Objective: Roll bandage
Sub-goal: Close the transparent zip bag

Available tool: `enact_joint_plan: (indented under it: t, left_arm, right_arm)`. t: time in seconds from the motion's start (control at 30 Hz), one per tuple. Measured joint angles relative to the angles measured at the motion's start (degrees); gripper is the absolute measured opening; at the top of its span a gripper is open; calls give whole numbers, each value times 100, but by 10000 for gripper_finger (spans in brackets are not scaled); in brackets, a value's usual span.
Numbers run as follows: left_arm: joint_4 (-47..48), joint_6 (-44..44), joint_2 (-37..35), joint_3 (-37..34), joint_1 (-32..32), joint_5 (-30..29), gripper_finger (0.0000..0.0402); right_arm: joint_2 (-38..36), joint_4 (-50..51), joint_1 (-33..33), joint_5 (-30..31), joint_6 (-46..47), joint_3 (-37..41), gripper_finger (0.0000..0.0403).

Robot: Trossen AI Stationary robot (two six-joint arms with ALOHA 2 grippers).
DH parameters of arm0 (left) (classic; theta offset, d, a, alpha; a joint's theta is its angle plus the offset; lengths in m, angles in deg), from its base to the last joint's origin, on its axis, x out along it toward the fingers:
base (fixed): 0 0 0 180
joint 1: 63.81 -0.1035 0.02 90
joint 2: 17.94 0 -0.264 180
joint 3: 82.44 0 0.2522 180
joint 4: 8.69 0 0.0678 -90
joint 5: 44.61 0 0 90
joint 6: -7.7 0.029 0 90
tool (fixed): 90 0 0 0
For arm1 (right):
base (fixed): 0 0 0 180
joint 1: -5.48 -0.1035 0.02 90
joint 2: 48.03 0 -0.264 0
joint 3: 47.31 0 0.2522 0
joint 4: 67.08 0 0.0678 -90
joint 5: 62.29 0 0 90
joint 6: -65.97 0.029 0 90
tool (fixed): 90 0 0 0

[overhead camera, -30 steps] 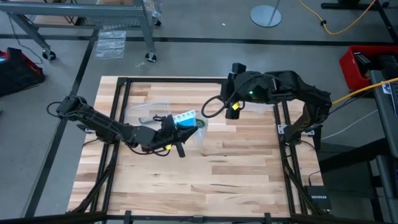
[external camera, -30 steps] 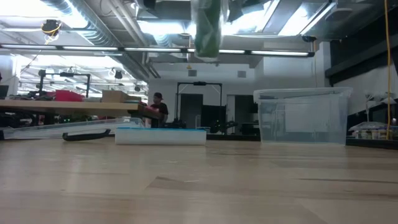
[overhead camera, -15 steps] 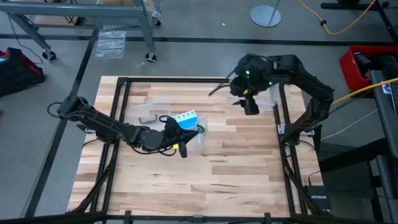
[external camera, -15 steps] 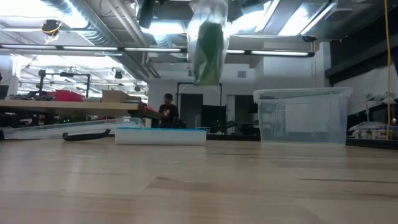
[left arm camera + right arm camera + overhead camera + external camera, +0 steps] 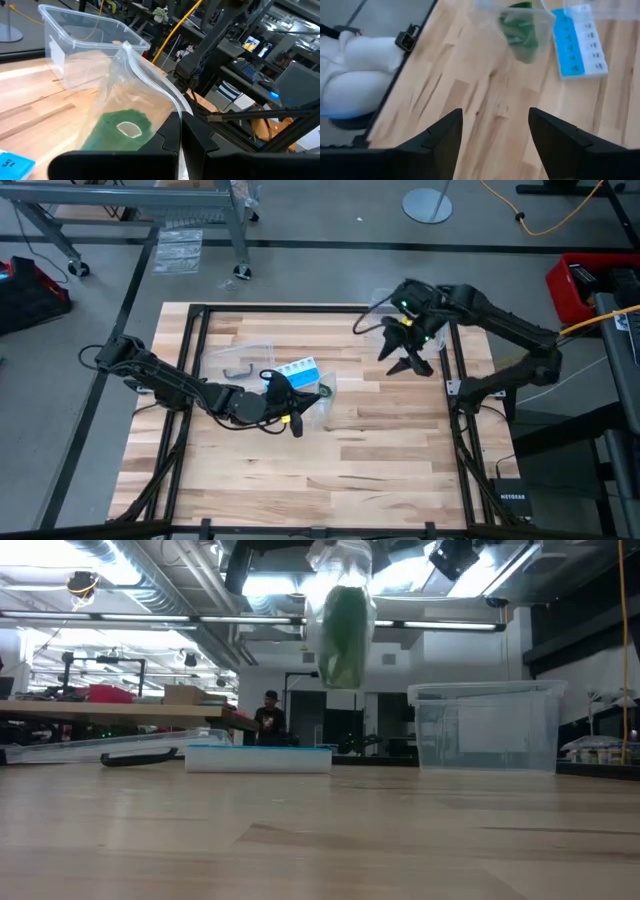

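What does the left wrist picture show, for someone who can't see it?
The left gripper is shut on the edge of a clear bag with the green bandage inside it, held up above the wooden table. A clear plastic box stands behind the bag.

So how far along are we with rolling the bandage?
Early. Done: the left gripper has the clear bag pinched shut and lifted off the table, with the green bandage inside. In hand: the right gripper hangs open near the clear box. Left: taking the bandage out and rolling it.
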Motion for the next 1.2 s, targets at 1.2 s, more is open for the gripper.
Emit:
enact_joint_plan:
  t: [1.2]
  left_arm:
    - [276,341,9,-2,2,381,0]
  right_arm:
    - [120,-8132,-486,-213,2786,4374,232]
